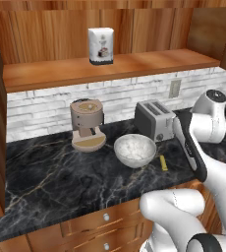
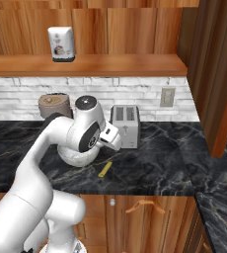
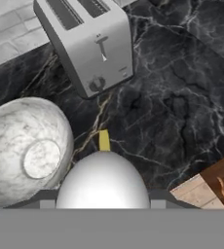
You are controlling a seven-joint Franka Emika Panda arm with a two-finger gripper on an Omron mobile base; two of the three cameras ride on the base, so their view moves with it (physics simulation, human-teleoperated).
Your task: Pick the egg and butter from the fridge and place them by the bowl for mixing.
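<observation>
Note the dark marble tabletop (image 1: 61, 182) with the bowl (image 1: 134, 149) standing back from its front edge. The butter (image 1: 163, 162) lies flat on the tabletop just beside the bowl, on the side toward the toaster (image 1: 154, 119), apart from the bowl wall. The toaster stands behind the butter against the white brick back wall (image 1: 46, 106). The brown coffee machine (image 1: 87, 124) stands on the other side of the bowl, also toward the back wall.

In the hand view, observe the egg (image 3: 103, 180) seated between the jaws, which are closed on it at a partial width. The egg hangs above the tabletop, with the butter directly beyond it, the bowl to one side and the toaster farther on.

Observe the arm (image 2: 61, 143) reaching over the front edge of the tabletop; in the right base view it covers most of the bowl and part of the coffee machine.

A white packet (image 1: 100, 46) stands upright on the wooden shelf (image 1: 110, 66) above the back wall. A wall outlet (image 1: 175, 88) sits on the brick behind the toaster. Wooden drawers (image 1: 105, 226) run below the front edge.
</observation>
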